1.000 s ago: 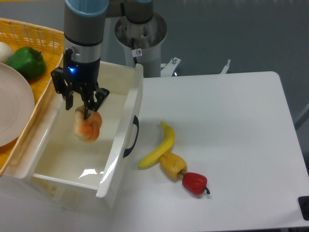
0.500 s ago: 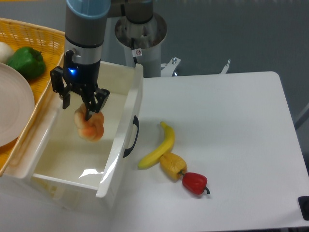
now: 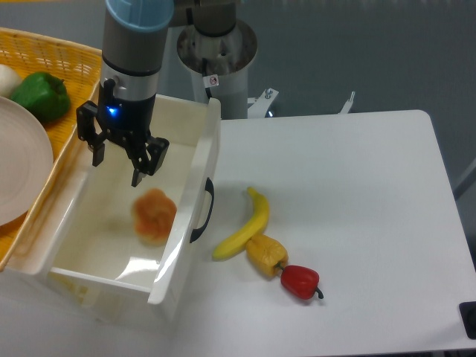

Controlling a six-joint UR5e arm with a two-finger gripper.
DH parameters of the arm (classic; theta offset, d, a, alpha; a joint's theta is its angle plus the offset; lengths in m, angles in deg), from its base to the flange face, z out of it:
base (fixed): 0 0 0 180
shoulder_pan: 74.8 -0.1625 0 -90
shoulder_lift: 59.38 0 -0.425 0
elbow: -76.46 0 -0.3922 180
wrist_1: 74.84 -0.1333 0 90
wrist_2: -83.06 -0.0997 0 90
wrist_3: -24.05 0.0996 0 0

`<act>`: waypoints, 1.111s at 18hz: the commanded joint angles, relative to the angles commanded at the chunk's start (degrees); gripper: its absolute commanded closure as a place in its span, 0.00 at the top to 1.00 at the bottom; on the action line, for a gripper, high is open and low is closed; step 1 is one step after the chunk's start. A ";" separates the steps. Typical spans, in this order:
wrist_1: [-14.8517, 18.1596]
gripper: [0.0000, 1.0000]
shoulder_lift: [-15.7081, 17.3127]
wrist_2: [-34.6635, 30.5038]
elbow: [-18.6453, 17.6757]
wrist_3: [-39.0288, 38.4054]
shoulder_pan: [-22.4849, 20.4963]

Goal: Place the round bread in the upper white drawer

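the arm (image 3: 132, 41) is a thick grey cylinder with a light blue band at its upper end. lower down comes a narrow silver ring, then a black wrist section where a small blue light glows. the gripper (image 3: 117, 161) is black and angular, with two dark fingers (image 3: 140, 169) of blocky outline. behind stands a pale grey round base column (image 3: 217, 56) with a wider collar, bearing a small white sticker with a red mark.

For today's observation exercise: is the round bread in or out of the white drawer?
In. The round bread lies inside the upper white drawer, below the open gripper.
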 joint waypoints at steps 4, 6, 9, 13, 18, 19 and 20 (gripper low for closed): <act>0.00 0.92 0.00 -0.09 -0.09 0.09 -2.01; -0.09 1.00 0.09 -0.18 0.00 0.17 -4.73; -0.26 1.00 0.35 -0.44 0.09 0.96 -8.69; -0.44 1.00 0.44 -1.14 -1.22 10.86 -15.63; -0.44 1.00 -0.26 -8.51 -2.90 23.35 -22.93; -0.44 1.00 -1.39 -10.27 -2.90 26.42 -24.16; -0.44 1.00 -2.62 -11.76 -2.90 29.33 -25.74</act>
